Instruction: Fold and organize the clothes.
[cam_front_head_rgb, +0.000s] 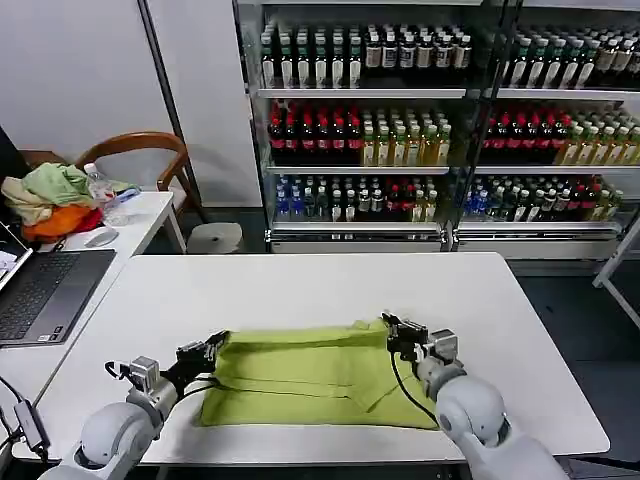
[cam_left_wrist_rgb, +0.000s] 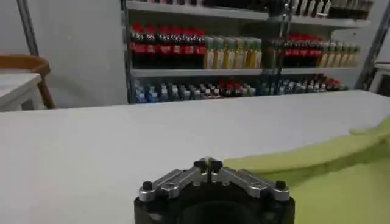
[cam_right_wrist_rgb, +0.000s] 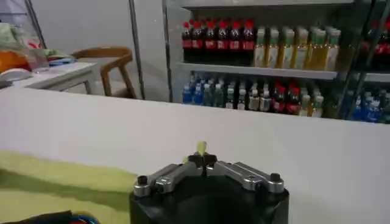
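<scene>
Both of my hands rest at the far corners of the lime-green T-shirt (cam_front_head_rgb: 310, 378), which lies partly folded on the white tabletop (cam_front_head_rgb: 300, 290) near its front edge. My left hand (cam_front_head_rgb: 214, 347) is pressed together at the shirt's left far corner. My right hand (cam_front_head_rgb: 396, 332) pinches a bit of green fabric at the right far corner.

T-shirt (cam_front_head_rgb: 310, 385) lies on the table's (cam_front_head_rgb: 300, 290) near edge; left gripper (cam_front_head_rgb: 213, 349) at its left far corner, right gripper (cam_front_head_rgb: 398, 333) at its right far corner; shelves (cam_front_head_rgb: 440, 120) behind.
</scene>
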